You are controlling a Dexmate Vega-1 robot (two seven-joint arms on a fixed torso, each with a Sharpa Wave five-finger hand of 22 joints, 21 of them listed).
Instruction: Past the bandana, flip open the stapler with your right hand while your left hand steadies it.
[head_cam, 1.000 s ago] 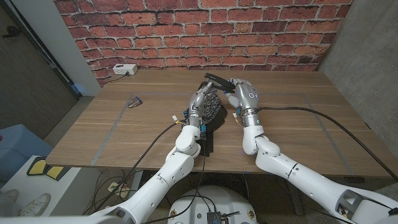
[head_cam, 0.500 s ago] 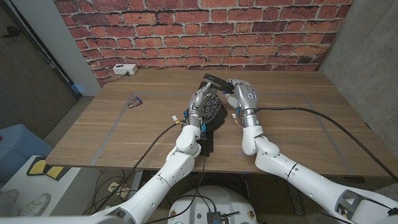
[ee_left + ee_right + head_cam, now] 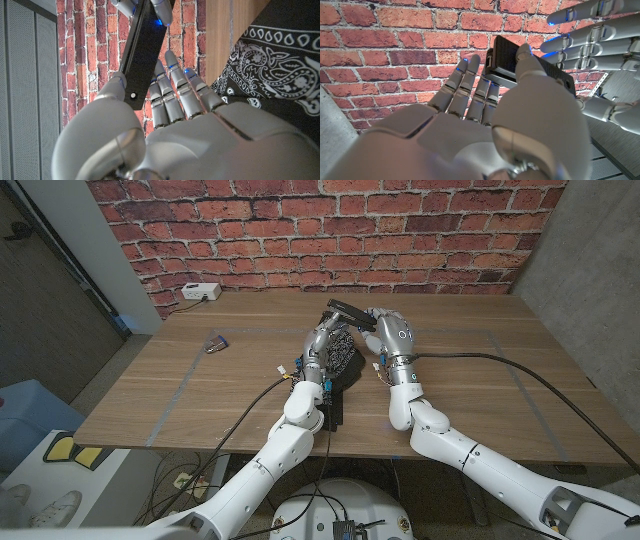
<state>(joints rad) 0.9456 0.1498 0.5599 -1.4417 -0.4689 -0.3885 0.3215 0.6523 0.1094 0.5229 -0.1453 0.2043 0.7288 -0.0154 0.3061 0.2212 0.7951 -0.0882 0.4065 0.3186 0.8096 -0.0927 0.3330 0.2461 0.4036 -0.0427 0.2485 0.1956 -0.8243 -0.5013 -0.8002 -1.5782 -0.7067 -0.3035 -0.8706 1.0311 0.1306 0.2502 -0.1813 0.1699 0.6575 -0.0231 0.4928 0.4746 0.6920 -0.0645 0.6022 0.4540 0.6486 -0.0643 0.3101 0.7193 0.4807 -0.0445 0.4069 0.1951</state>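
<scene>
The wooden table (image 3: 440,390) runs back to a red brick wall (image 3: 320,230), and both arms meet near the middle of its far half. A black paisley bandana (image 3: 342,360) lies there in a heap – its white pattern shows clearly in the left wrist view – with the left hand (image 3: 322,343) over its left side and the right hand (image 3: 393,333) just beside it on the right. Between the fingertips of both hands, past the bandana, sits the black stapler (image 3: 348,312) (a long dark bar, raised off the table). The right hand grips it, thumb (image 3: 527,57) pressed on its side and fingers (image 3: 465,82) behind – the left hand steadies the other end, thumb (image 3: 116,82) touching its corner, fingers straight alongside. Far left lie a small purple object (image 3: 215,345) and a white box (image 3: 200,292).
</scene>
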